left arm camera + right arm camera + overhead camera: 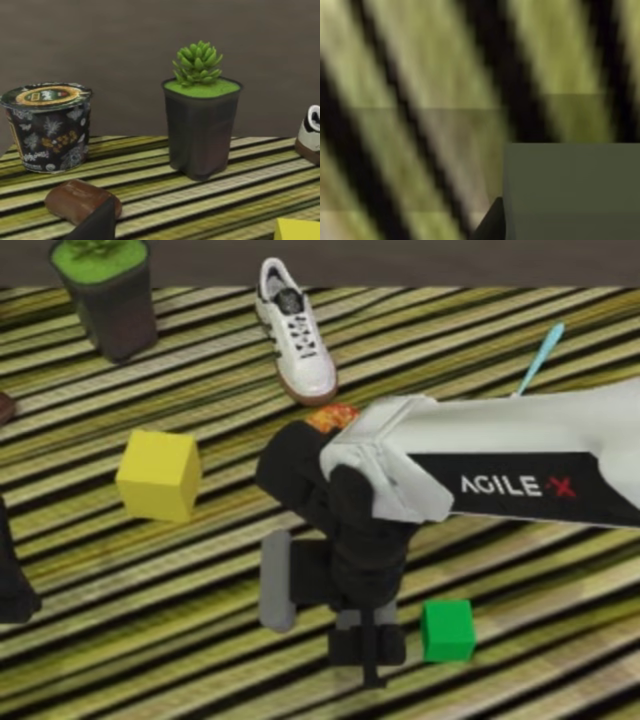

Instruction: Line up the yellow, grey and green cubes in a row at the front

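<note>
My right arm reaches in from the top view's right, and its gripper (367, 645) points down at the front middle of the table. It looks shut on the grey cube (350, 618), of which only a small patch shows between the dark fingers. In the right wrist view the grey cube (570, 190) fills the lower part, low over the striped table, with one dark finger (492, 225) flush against its side. Just to its right on the table is the green cube (447, 630). The yellow cube (158, 474) (300, 229) rests alone at the middle left. My left arm (12, 580) stays parked at the left edge.
A dark pot with a green plant (105, 295) (201, 125) and a white sneaker (295, 330) stand at the back. A noodle cup (47, 125) and a brown block (75, 197) are at the far left. A red-orange item (330, 418) pokes out from under my right arm, and a teal stick (540, 355) lies behind it.
</note>
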You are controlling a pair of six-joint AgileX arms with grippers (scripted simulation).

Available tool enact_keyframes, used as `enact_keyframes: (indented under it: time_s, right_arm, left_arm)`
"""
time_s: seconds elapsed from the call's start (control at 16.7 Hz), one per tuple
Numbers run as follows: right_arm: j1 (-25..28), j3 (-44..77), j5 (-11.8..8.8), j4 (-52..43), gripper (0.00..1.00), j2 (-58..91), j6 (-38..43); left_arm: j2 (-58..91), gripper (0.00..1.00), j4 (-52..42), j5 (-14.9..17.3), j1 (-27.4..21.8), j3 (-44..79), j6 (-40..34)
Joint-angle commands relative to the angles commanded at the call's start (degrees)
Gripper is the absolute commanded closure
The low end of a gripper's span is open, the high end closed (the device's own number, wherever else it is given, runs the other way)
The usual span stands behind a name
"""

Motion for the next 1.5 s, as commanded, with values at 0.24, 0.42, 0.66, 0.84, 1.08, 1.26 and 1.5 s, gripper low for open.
enact_keyframes:
  time_s: [0.24,0.42,0.66,0.84,1.08,1.26,1.5]
  right_arm:
    - [0.0,0.0,0.0,0.0,0.02,0.0,0.0]
    - [0.0,0.0,0.0,0.0,0.0,0.0,0.0]
    - [0.0,0.0,0.0,0.0,0.0,0.0,0.0]
    - [-0.1,0.2,0.0,-0.2,0.0,-0.1,0.0]
    - [0.3,4.4,0.0,-7.0,0.0,-1.9,-0.3]
    - [0.4,8.3,-0.1,-13.0,0.0,-4.3,-0.3]
    - [0.3,9.1,0.0,-14.1,0.0,-5.0,-0.2]
  left_arm:
    - [0.0,0.0,0.0,0.0,0.0,0.0,0.0]
    - [0.0,0.0,0.0,0.0,0.0,0.0,0.0]
    - [0.0,0.0,0.0,0.0,0.0,0.0,0.0]
    - [0.0,0.0,0.0,0.0,0.0,0.0,0.0]
    - [0.0,0.0,0.0,0.0,0.0,0.0,0.0]
    - [0.0,0.0,0.0,0.0,0.0,0.0,0.0]
    - [0.0,0.0,0.0,0.0,0.0,0.0,0.0]
